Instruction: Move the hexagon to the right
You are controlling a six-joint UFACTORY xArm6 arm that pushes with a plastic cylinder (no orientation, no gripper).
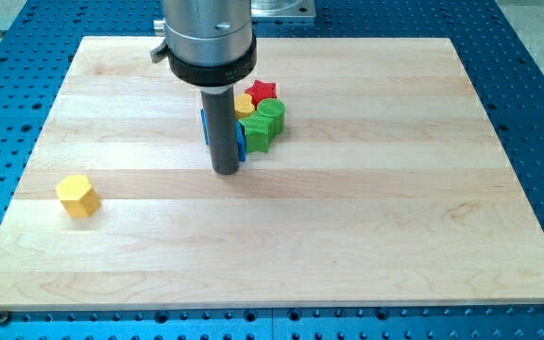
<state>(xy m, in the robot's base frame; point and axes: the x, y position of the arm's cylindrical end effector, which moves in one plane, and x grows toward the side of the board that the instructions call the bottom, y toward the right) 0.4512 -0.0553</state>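
Observation:
A yellow hexagon block (76, 196) lies alone near the view's left edge of the wooden board (348, 236). My tip (226, 171) rests on the board near the middle, far to the right of the hexagon. It stands right against a blue block (239, 139), mostly hidden behind the rod. Just right of that is a cluster: a green star-like block (257, 133), a green round block (271, 113), a small yellow block (244, 104) and a red star (263, 92).
The board sits on a blue perforated table (536, 113). The arm's grey metal body (208, 38) hangs over the board's top middle.

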